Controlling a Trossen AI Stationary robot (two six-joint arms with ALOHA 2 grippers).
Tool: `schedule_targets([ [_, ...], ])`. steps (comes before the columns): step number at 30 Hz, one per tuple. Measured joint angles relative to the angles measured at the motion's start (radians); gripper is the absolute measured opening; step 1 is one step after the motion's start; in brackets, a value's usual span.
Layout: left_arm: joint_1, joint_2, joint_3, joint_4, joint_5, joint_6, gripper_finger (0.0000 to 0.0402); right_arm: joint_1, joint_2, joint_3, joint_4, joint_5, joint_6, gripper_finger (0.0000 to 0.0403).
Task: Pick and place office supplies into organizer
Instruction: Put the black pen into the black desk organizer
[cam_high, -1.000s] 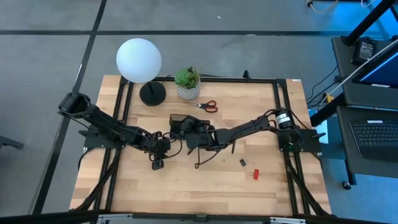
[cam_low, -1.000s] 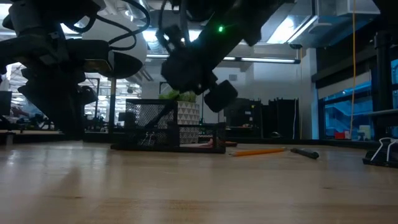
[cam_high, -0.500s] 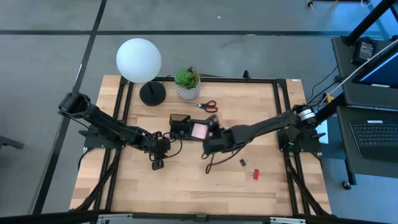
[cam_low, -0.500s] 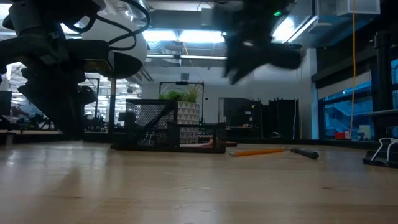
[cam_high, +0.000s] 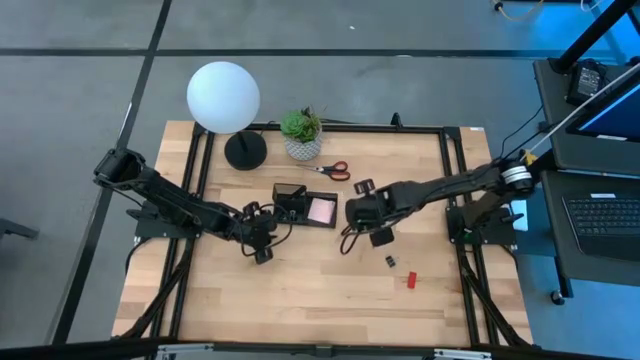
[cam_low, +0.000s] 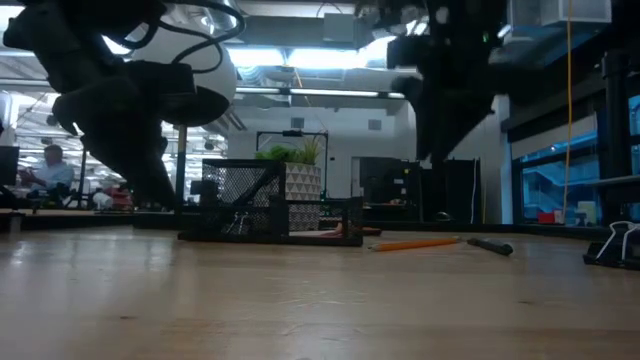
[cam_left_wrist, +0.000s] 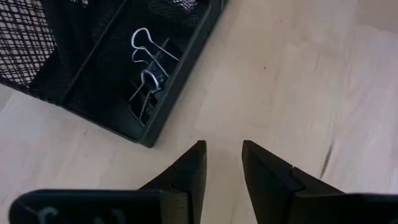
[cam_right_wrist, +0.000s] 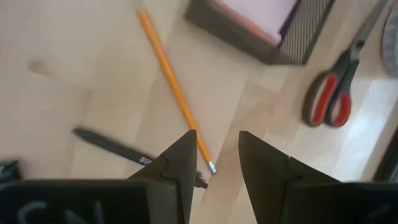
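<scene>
My right gripper (cam_right_wrist: 214, 163) hangs above the table, fingers parted with a narrow gap, pinching nothing. Directly below the tips lies the slim orange pencil (cam_right_wrist: 173, 87), its metal eraser end nearest the fingers; a black pen (cam_right_wrist: 112, 146) lies just beside that end. Farther off, the red-handled scissors (cam_right_wrist: 339, 74) rest on the wood near a corner of the black mesh desk organizer (cam_right_wrist: 249, 43), where the pink square sticky-note pad (cam_right_wrist: 258, 9) sits in one compartment.

My left gripper (cam_left_wrist: 224, 163) hovers over bare wood, fingers likewise slightly apart and empty, just beside the organizer's wall (cam_left_wrist: 180, 81). A black binder clip with silver wire handles (cam_left_wrist: 149, 62) lies in the near compartment.

From above: organizer (cam_high: 303, 208) mid-table between both grippers; a small red block (cam_high: 411, 280) and tiny black clip (cam_high: 391, 261) lie apart, toward the right arm's side.
</scene>
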Motion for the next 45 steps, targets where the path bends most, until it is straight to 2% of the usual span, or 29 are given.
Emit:
schedule_targets([
  [6, -0.003, 0.000, 0.000, 0.001, 0.026, 0.006, 0.0097, -0.060, -0.077, -0.178, 0.107, -0.015, 0.008, 0.0122],
  [9, -0.003, 0.000, 0.000, 0.001, 0.037, 0.006, 0.0097, -0.078, -0.099, -0.224, 0.110, -0.053, 0.088, 0.0122],
  [12, -0.003, 0.000, 0.000, 0.001, 0.037, 0.006, 0.0097, -0.092, -0.118, -0.247, 0.110, -0.097, 0.243, 0.0122],
  [17, -0.003, 0.000, 0.000, 0.001, 0.037, 0.007, 0.0097, -0.104, -0.118, -0.249, 0.112, -0.100, 0.467, 0.0122],
  [24, -0.003, 0.000, 0.000, 0.001, 0.037, 0.007, 0.0097, -0.102, -0.113, -0.249, 0.110, -0.101, 0.501, 0.0122],
  [30, -0.003, 0.000, 0.000, 0.001, 0.037, 0.008, 0.0097, -0.102, -0.113, -0.249, 0.110, -0.098, 0.339, 0.0122],
  [45, -0.003, 0.000, 0.000, 0.001, 0.037, 0.007, 0.0097, -0.103, -0.113, -0.249, 0.077, -0.076, -0.311, 0.0122],
])
